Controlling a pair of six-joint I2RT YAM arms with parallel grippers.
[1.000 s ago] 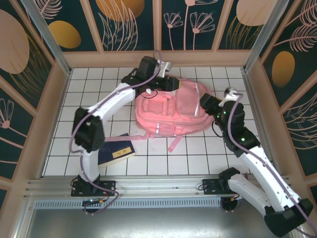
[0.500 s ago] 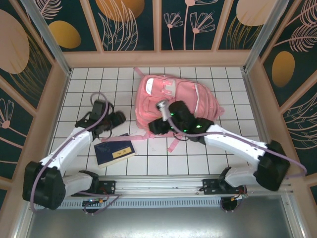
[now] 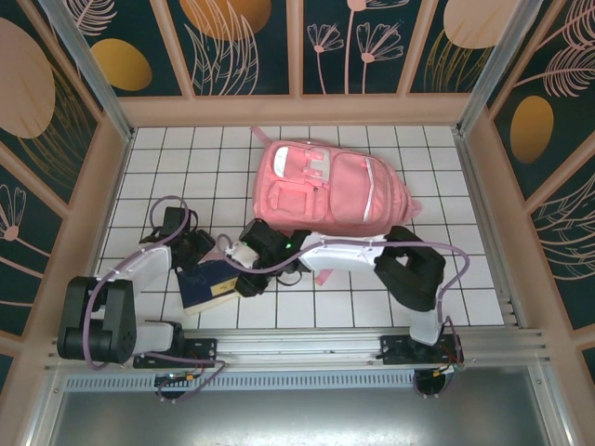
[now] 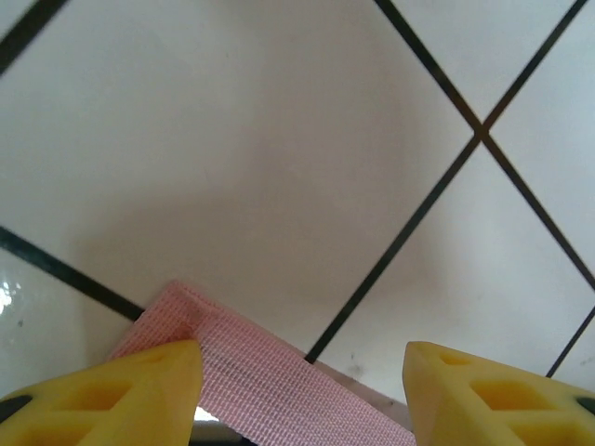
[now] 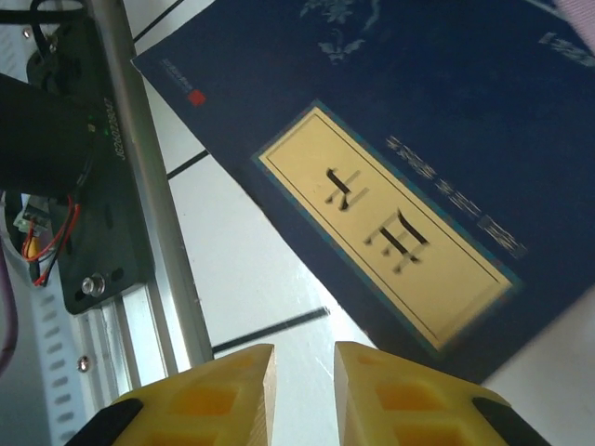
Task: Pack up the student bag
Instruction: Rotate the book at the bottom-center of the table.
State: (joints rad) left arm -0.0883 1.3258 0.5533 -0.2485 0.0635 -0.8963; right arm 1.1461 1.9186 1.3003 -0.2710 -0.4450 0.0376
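Starting at the near rail (image 5: 139, 186): hovering the right gripper (image 5: 304, 381) just above the tiled table (image 5: 244, 237), beside the near edge of the dark blue book (image 5: 409, 139), fingers all but together and pinching nothing. Seeing it from overhead as the right gripper (image 3: 247, 281) sitting at the right-hand edge of the book (image 3: 216, 284), arm stretched across from the right base. Judging the step in hand as going for the book, with no grip taken yet.

Going a little farther: hanging the left gripper (image 3: 203, 253) low just beyond the book's far corner, fingers (image 4: 112, 395) standing well apart and clasping nothing, the end of a pink strap (image 4: 270, 376) lying on the tile between them. Not managing to tell whether touching that strap or only above it.

Looking farthest: finding the pink bag (image 3: 325, 190) lying flat toward the back of the table, front pockets up, well apart from the book and appearing closed, as far as can be told.

Probably calling next for spreading the right fingers to straddle the book's edge, likely tipping a corner up first, since a flat book gives little to pinch; also needing the bag's mouth opened before carrying anything in.
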